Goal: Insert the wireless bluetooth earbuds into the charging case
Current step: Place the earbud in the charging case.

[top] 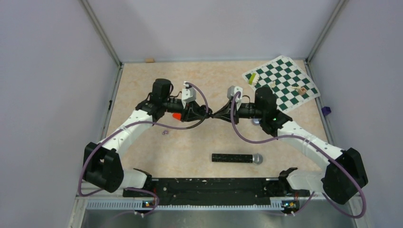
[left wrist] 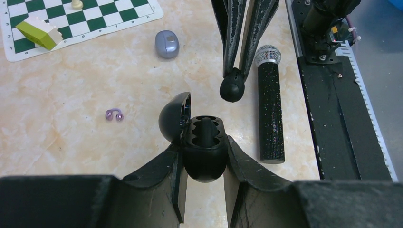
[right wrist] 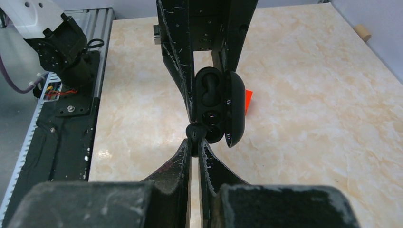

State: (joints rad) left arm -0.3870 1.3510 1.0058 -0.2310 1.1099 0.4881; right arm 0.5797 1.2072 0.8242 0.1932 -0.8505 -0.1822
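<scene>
Left pincer point(left wrist: 204, 149) clamped on open case point(left wrist: 204, 159); right pincer point(right wrist: 195, 142) pinching earbud point(right wrist: 196, 130), just right of case sockets, lined up-ish.

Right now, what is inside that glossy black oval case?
The glossy black oval charging case, lid open, shows dark moulded wells; whether a bud sits there is unclear. One tiny black rounded earbud is outside, pinched in the right gripper.

The glossy black oval charging case point(left wrist: 204, 152) sits in the left gripper point(left wrist: 204, 145); the tiny black rounded earbud point(left wrist: 232, 89), in the right gripper point(right wrist: 195, 142), hangs just before the case's open cavities.
</scene>
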